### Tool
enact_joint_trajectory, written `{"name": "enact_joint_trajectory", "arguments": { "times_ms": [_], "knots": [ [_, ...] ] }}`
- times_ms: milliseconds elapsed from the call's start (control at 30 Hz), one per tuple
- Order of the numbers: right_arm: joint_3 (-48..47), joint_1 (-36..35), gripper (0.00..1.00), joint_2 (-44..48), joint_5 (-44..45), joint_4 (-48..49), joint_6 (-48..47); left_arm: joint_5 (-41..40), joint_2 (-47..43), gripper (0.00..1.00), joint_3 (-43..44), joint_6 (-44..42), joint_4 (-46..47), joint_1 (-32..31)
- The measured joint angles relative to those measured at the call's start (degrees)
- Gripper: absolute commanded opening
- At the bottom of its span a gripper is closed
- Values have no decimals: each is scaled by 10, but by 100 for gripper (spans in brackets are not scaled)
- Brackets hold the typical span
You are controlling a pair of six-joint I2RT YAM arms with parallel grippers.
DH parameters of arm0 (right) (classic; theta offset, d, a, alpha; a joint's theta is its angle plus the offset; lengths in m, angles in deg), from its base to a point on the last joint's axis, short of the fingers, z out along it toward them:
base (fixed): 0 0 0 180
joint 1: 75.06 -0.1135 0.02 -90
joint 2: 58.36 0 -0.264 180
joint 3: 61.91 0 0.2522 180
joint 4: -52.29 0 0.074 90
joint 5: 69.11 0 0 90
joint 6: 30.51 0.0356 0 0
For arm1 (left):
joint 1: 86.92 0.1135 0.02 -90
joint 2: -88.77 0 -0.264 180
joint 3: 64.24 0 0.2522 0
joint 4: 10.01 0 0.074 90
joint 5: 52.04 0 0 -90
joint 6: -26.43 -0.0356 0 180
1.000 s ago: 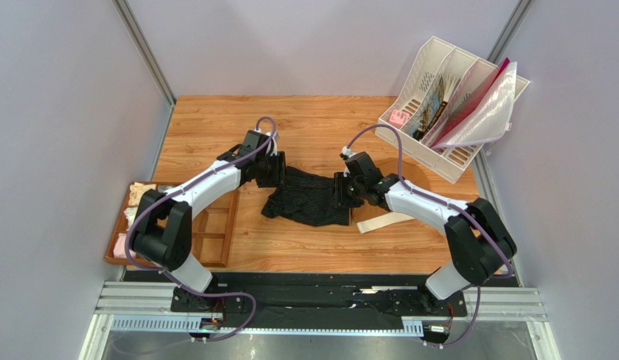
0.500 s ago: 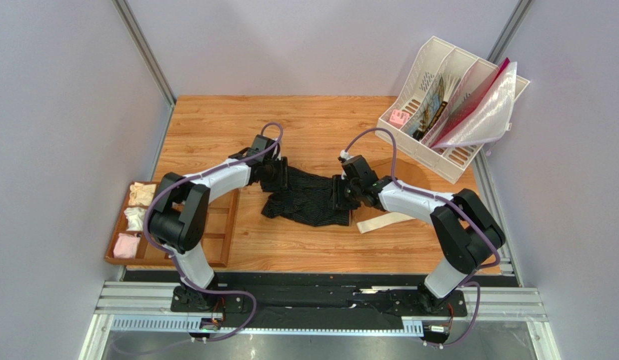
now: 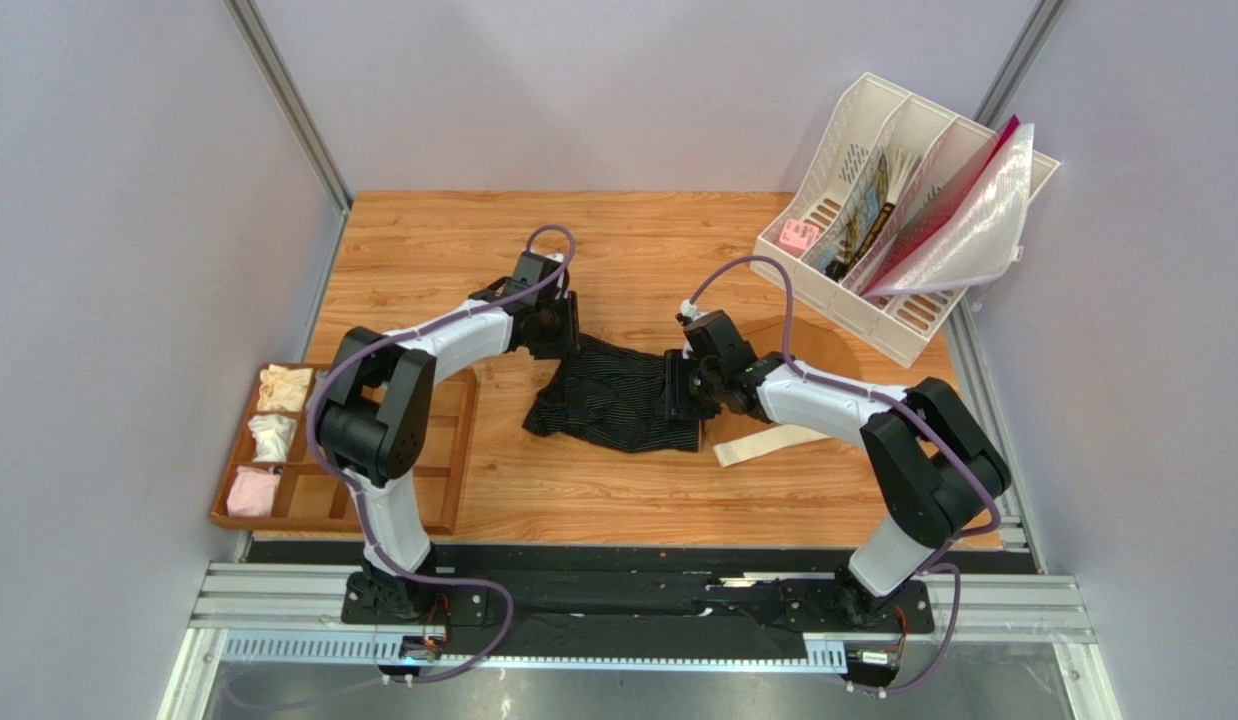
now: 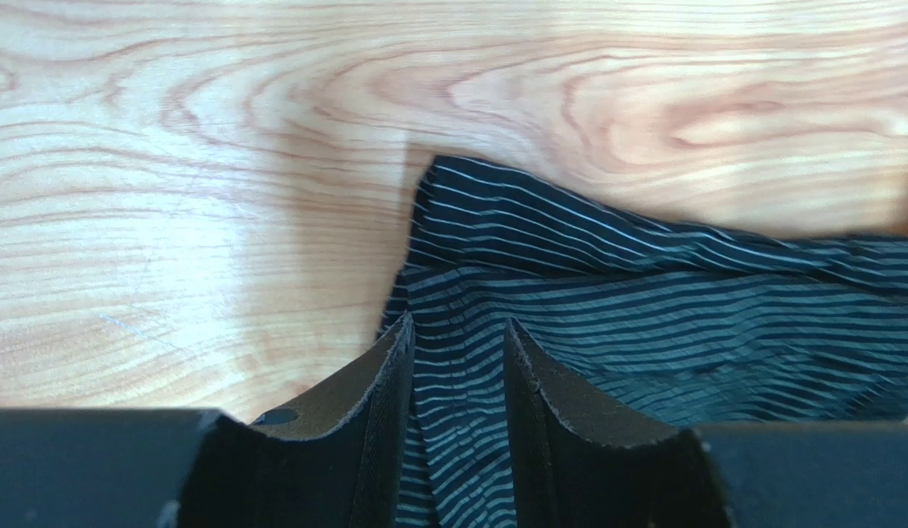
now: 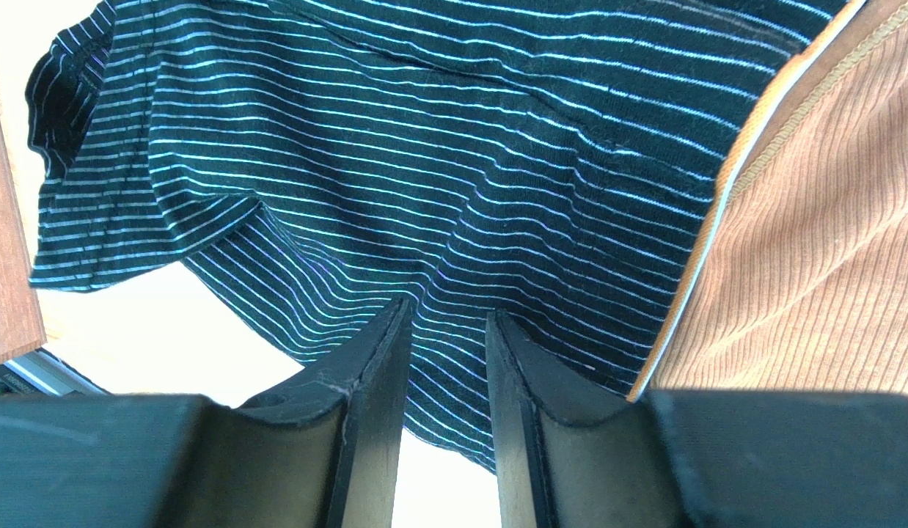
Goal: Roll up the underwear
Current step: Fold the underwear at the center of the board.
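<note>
The left gripper (image 4: 458, 330) is closing on a fold at the far left corner of the underwear (image 3: 618, 398), which lies crumpled near the middle of the desk (image 3: 430, 240) (dark cloth with thin pale stripes). The right gripper (image 5: 447, 314) pinches its right side, just beside the brown briefs (image 5: 822, 220).

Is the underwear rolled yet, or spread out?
Spread, not rolled: the underwear lies flat and rumpled on the table; no view shows a roll.

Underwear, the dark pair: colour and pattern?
The underwear is black with thin pale stripes; clearest in the right wrist view.
</note>
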Motion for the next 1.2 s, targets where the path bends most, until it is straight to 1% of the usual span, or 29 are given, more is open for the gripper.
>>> {"name": "enact_joint_trajectory", "arguments": {
  "times_ms": [200, 300, 333, 500, 567, 600, 633, 900, 1067, 1200],
  "knots": [
    [3, 0, 36, 0, 0, 0, 0, -17, 7, 40, 1, 0, -8, 0],
    [3, 0, 36, 0, 0, 0, 0, -16, 7, 33, 1, 0, -7, 1],
    [3, 0, 36, 0, 0, 0, 0, -14, 7, 29, 1, 0, -7, 1],
    [3, 0, 36, 0, 0, 0, 0, -4, 7, 25, 0, 2, 6, 1],
    [3, 0, 36, 0, 0, 0, 0, -1, 7, 13, -1, 2, 9, 0],
    [3, 0, 36, 0, 0, 0, 0, 0, 7, 1, -1, 3, 10, 0],
    [3, 0, 36, 0, 0, 0, 0, 2, 7, 0, -1, 4, 10, 0],
    [3, 0, 35, 0, 1, 0, 0, 10, 15, 0, 12, 4, 12, 4],
    [3, 0, 36, 0, 2, -1, 1, 22, 48, 0, 72, -4, -3, 10],
    [3, 0, 35, 0, 7, -2, 4, 29, 62, 0, 96, -8, -9, 15]
  ]
}}
